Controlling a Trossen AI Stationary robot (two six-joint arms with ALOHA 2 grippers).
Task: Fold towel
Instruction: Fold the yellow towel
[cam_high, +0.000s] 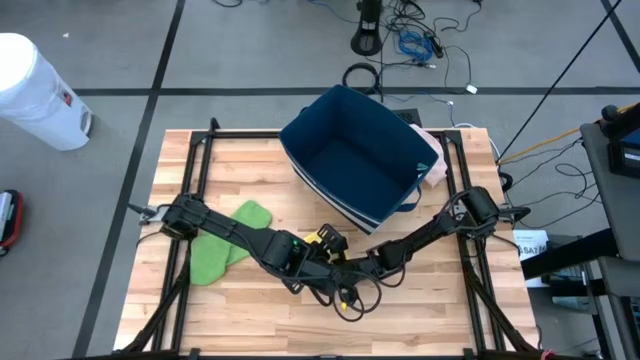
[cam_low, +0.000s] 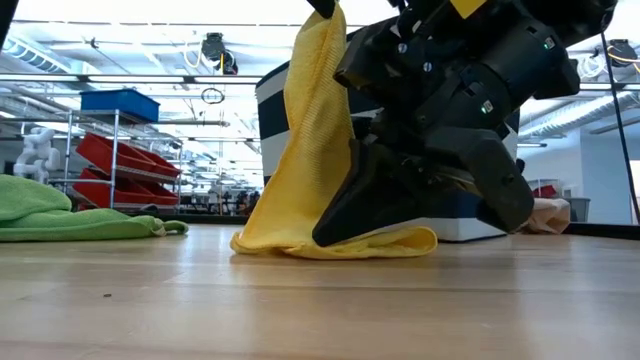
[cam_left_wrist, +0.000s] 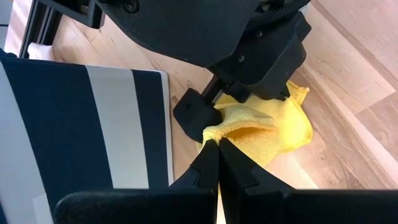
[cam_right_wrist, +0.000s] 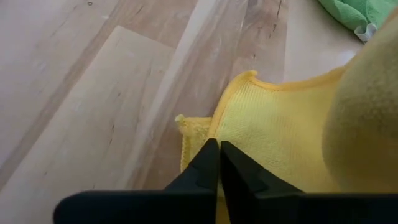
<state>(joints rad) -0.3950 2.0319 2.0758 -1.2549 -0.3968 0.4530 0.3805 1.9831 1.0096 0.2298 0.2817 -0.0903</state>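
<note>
— So, what does the surface (cam_high: 420, 300) look like?
— Pale wooden planks, framed by black rails. Nearest the front, the two arms meet low over the middle; a yellow towel (cam_low: 300, 170) sits there, its bottom bunched on the wood and one part lifted upright. A green cloth (cam_high: 225, 240) lies crumpled just left of it. Farther back stands a navy bin (cam_high: 355, 155) with white stripes, and something pink (cam_high: 432, 160) rests against its right side.
— And the room behind?
— Grey floor, a white container (cam_high: 35, 90) off to the left, cables at the back. The low view shows shelving with red bins (cam_low: 125, 160) far off.
— The fingers?
— The left gripper (cam_left_wrist: 217, 155) has its fingers pressed together on a fold of the yellow towel, holding it up. The right gripper (cam_right_wrist: 219, 155) has its fingers together too, tips at the towel's edge near the wood; whether cloth is pinched between them, I cannot tell.
</note>
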